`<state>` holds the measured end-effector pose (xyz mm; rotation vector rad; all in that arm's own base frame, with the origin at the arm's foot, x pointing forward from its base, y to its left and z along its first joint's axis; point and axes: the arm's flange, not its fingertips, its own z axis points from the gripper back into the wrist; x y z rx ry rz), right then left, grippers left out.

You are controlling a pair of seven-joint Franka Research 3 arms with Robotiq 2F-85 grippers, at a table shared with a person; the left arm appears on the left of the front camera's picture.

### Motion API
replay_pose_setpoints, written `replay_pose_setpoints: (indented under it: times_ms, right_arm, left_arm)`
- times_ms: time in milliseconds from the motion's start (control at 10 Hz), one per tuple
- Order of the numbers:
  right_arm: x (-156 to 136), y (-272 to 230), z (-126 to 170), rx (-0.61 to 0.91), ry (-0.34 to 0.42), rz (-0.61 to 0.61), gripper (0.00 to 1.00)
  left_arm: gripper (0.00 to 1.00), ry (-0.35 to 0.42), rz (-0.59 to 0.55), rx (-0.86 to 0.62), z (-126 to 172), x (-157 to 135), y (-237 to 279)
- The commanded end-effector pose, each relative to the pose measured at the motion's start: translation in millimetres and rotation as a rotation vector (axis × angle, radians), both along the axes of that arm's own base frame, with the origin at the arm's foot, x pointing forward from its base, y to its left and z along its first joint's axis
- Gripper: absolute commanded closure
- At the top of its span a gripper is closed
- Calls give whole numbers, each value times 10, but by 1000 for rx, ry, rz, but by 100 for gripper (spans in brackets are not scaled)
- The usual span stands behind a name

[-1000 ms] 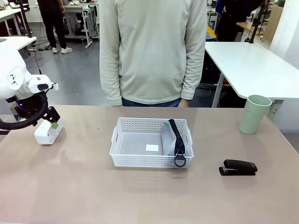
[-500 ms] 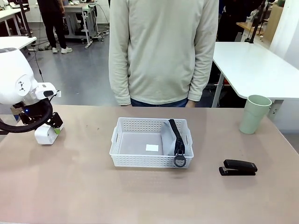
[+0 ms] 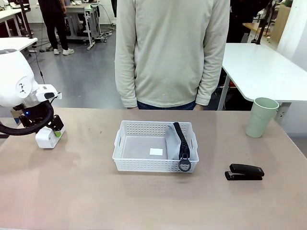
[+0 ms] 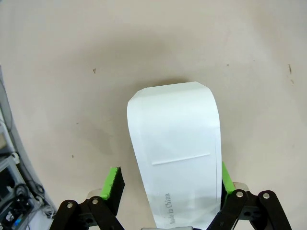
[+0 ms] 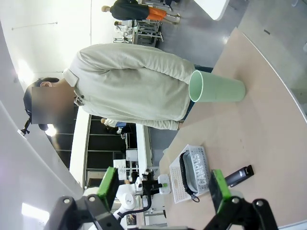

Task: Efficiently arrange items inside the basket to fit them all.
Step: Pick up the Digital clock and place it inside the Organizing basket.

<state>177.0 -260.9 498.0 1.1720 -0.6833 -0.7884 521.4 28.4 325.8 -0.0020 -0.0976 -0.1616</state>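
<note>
A white boxy block (image 3: 45, 139) lies on the table at far left. My left gripper (image 3: 53, 128) is lowered over it. In the left wrist view the block (image 4: 175, 143) runs between the green pads of the left gripper (image 4: 170, 181). The right pad touches its side and a small gap shows at the left pad. The white lattice basket (image 3: 156, 126) sits mid-table with the grey pouch (image 3: 173, 143) standing on edge along its right wall, zipper up. The black stapler (image 3: 244, 172) and the pale green cup (image 3: 261, 117) stand to its right. My right gripper (image 5: 165, 184) is raised, open and holds nothing.
A person in a light sweater (image 3: 172, 52) stands at the far edge, arms hanging down. A white label (image 3: 156, 151) lies on the basket floor. Bare tabletop stretches along the near edge and between the block and the basket.
My left gripper came down and slightly left over the white block, then held still. The person shifted a little to the right.
</note>
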Motion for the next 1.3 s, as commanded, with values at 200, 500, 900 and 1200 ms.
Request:
replay_pose_setpoints:
  times_ms: [200,500,900,1200]
  right_arm:
    - [13,-19,34,-1,-27,1,0]
    - [13,-19,34,-1,-27,1,0]
    - [13,-19,34,-1,-27,1,0]
    - [13,-19,34,-1,-27,1,0]
  left_arm:
    - [100,1,9,67,-75,81,-99]
    - [93,2,0,68,-98,104,-137]
    - [100,100,-49,-21,367,8,17]
    - [100,45,39,-135,1596,-398,362]
